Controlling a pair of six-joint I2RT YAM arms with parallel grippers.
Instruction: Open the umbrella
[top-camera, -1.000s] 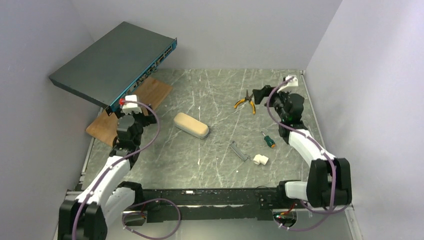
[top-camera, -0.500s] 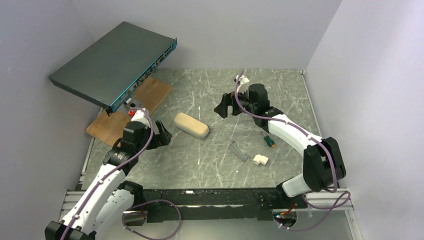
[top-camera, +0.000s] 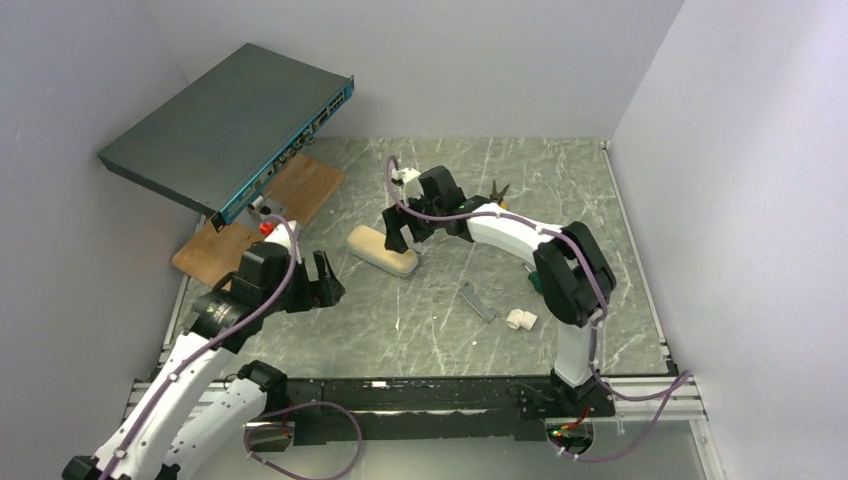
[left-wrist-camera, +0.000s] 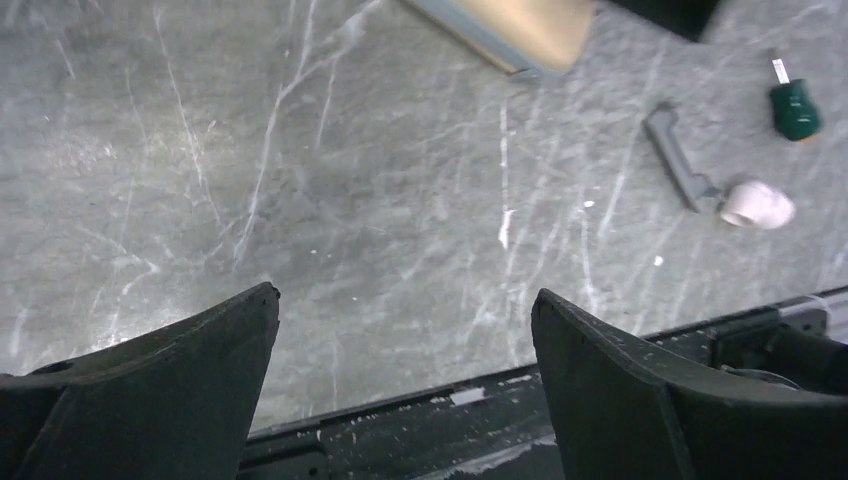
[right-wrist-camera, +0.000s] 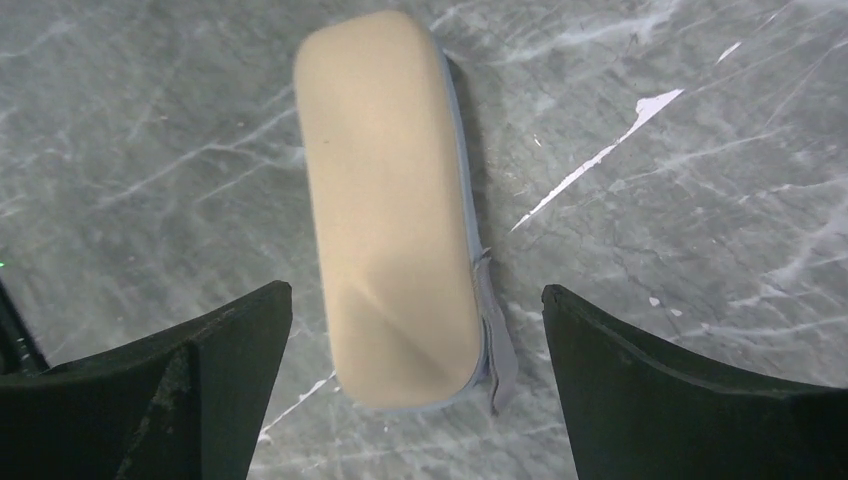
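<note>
Left tool (left-wrist-camera: 405, 298) hangs released over the bare grey marbled bench (left-wrist-camera: 380, 170), jaws spread wide, its arm bent low and reaching forward from the near rail. A sound part for it in this step would be to steady the case end that lies ahead of it. Off to its right lie a grey metal bracket (left-wrist-camera: 678, 158), a white plastic pipe elbow (left-wrist-camera: 757, 203) and a green-handled screwdriver (left-wrist-camera: 796, 108).

Farther out, the right arm stretches across the bench with its wrist tipped down; right tool (right-wrist-camera: 416, 292) is likewise released, jaws wide either side of a beige oblong clamshell case (right-wrist-camera: 385, 190), with no contact visible. The case runs away from the tool, a grey seam and tab on its right flank.

No umbrella shows in any view; it may sit inside the case, which cannot be told. The step appears to be taking hold of the case; it calls for a square descent, closing across the narrow width and clear of the tab.
</note>
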